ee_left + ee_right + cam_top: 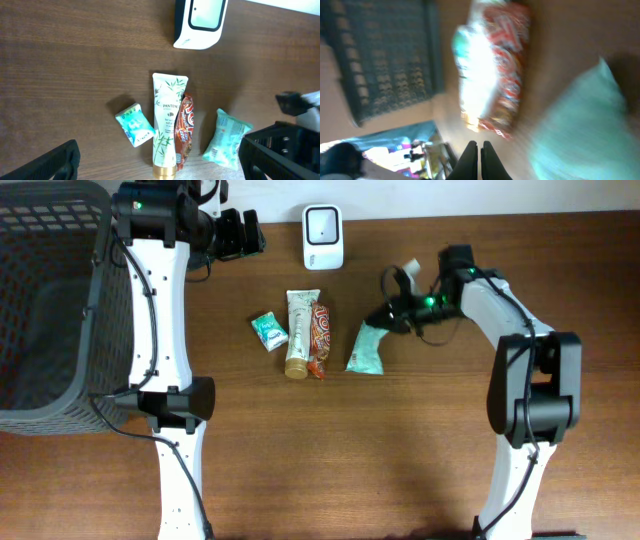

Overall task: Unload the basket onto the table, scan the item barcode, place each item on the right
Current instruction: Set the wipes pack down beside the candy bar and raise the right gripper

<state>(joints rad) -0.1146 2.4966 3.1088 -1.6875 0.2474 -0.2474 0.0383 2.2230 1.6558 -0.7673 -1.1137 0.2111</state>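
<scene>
Presently noting right gripper (pixel 480 156) clenched on nothing just beside packet (pixel 365 350); finding packet flat on table (pixel 450 440), right of tube (pixel 299 330), apart from scanner (pixel 322 236). Seeing left gripper (pixel 238 233) released beside scanner.

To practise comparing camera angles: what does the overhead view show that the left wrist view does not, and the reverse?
Only the overhead view shows the dark mesh basket at the left and the white left arm. Only the left wrist view shows readable brand lettering on the white tube with gold cap, and its own dark fingers spread wide. Both show that tube, the white boxy scanner, the red snack wrapper, the teal pouch and the small green-white packet.
</scene>
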